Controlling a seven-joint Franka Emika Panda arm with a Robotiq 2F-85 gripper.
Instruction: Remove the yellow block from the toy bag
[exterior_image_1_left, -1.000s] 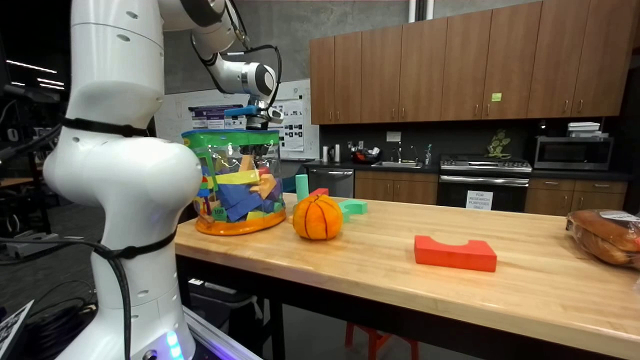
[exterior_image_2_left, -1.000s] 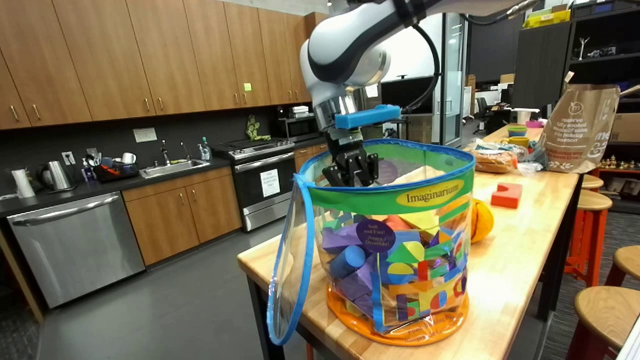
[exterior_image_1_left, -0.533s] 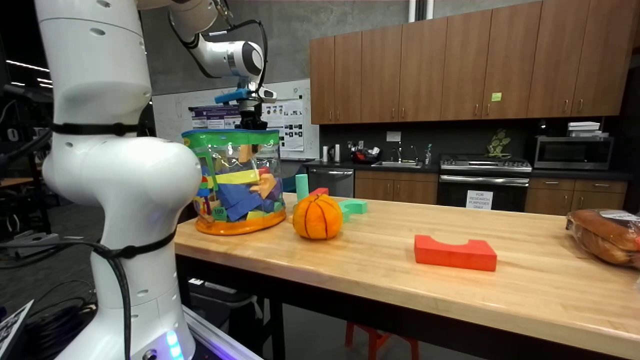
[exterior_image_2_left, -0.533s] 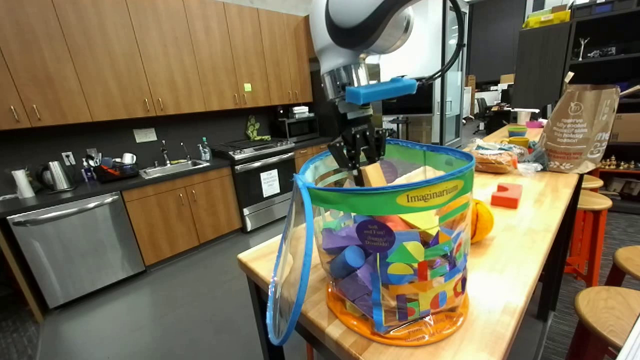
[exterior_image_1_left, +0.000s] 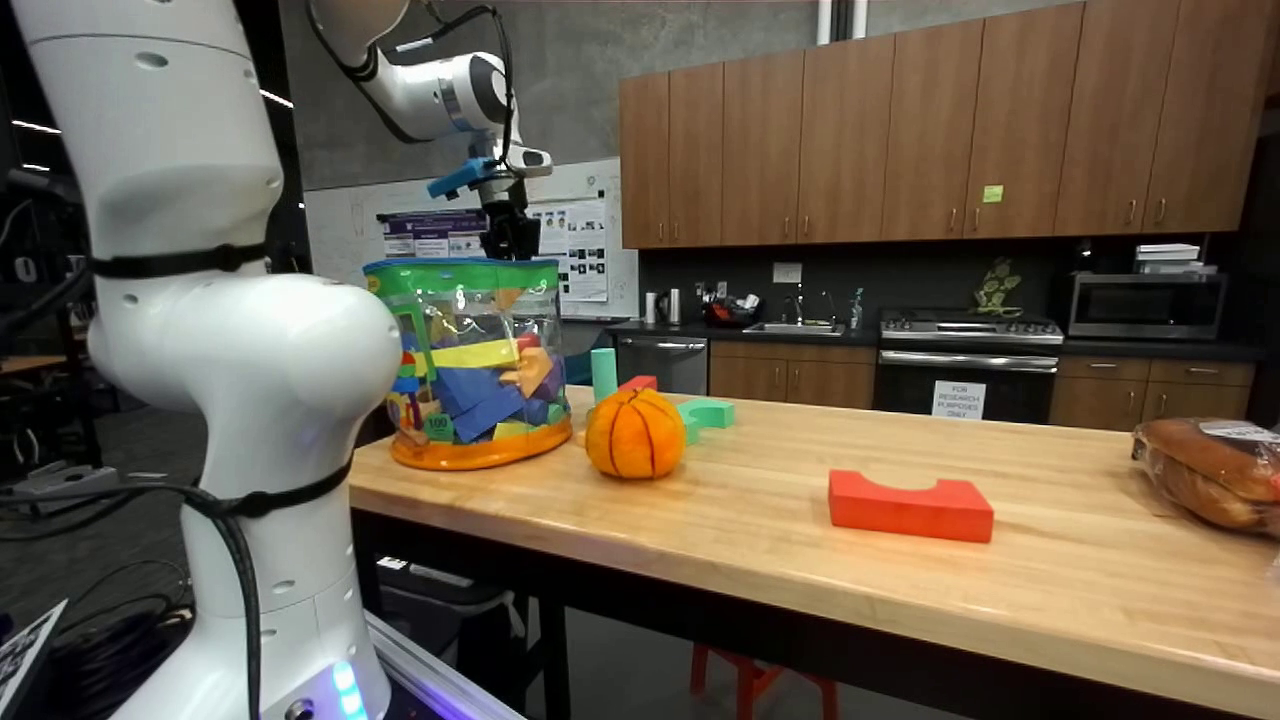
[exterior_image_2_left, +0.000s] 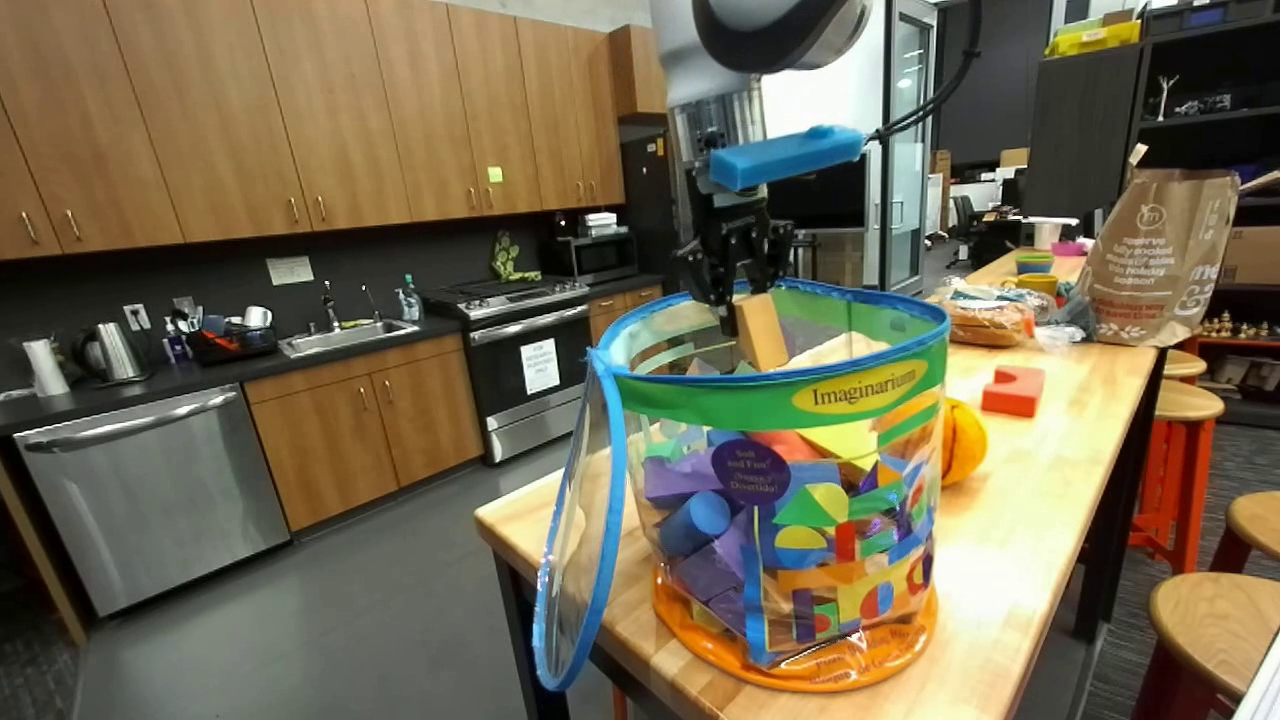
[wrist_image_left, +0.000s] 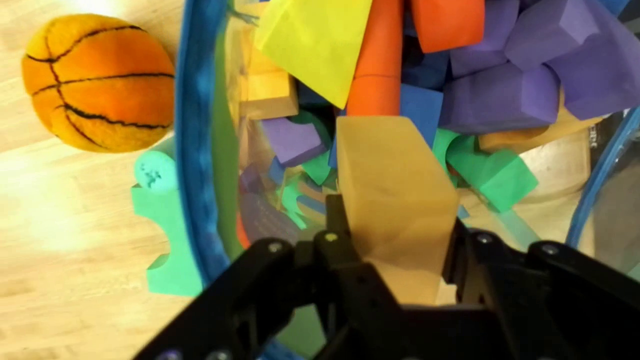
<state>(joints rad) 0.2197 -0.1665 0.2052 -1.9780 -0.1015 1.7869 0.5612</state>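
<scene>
In the wrist view, the claw (wrist_image_left: 395, 225) is closed around a yellow-orange block (wrist_image_left: 395, 185), one black finger on either side of it. Beneath the block, inside the toy bag (wrist_image_left: 202, 125) with its blue rim, lie a bright yellow piece (wrist_image_left: 320, 45), a red-orange cylinder (wrist_image_left: 377, 82) and several purple blocks (wrist_image_left: 500, 95). Outside the rim, on the wooden desk (wrist_image_left: 75, 300), are an orange plush ball (wrist_image_left: 100, 82) with dark seam lines, a mint green cylinder (wrist_image_left: 156, 171) and, just beside it, a mint green arch block (wrist_image_left: 182, 250).

In an exterior view, the claw points down at the mouth of the toy bag, and the block hangs tilted from it, its lower end inside the rim. A clear lid (exterior_image_2_left: 580, 530) edged in blue hangs down one side. Farther along the desk stands a brown paper bag (exterior_image_2_left: 1155, 255), with wooden stools (exterior_image_2_left: 1220, 620) alongside.

In an exterior view, the white arm (exterior_image_1_left: 245, 350) reaches over to the toy bag. The fingertips are hidden, but part of the block shows through the clear wall under the green band. A notched red block (exterior_image_1_left: 908, 508) lies well apart from the toy bag, and wrapped bread (exterior_image_1_left: 1212, 472) lies at the view's right edge.
</scene>
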